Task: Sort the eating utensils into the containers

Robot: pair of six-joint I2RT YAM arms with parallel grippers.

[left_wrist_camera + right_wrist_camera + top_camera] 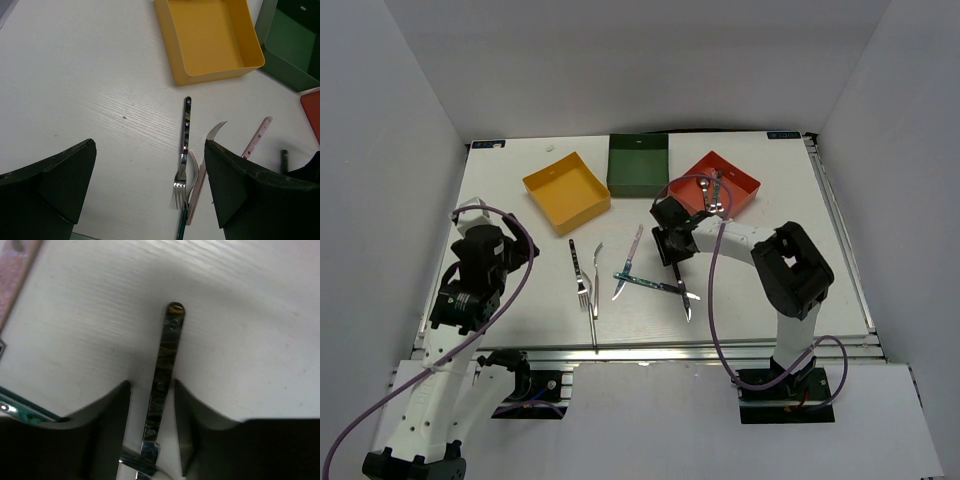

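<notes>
A dark-handled knife [682, 295] lies on the table. My right gripper [672, 250] is low over its handle end. In the right wrist view the gripper [152, 390] is open, and its fingers [107, 425] straddle the riveted handle [167, 355] closely. My left gripper [485, 245] is open and empty, raised at the left [150, 170]. A dark-handled fork [185, 145], a pink-handled fork [200, 180] and a pink-handled knife [257, 136] lie mid-table. A teal-handled knife [650, 284] crosses the dark knife. The yellow tray [570, 192] and green tray [638, 168] look empty. The red-orange tray [735, 190] holds silver utensils [713, 195].
White walls enclose the table on three sides. The trays stand in a row at the back. The yellow tray's wall [220, 72] is just beyond the forks in the left wrist view, with the green tray [295, 45] to its right.
</notes>
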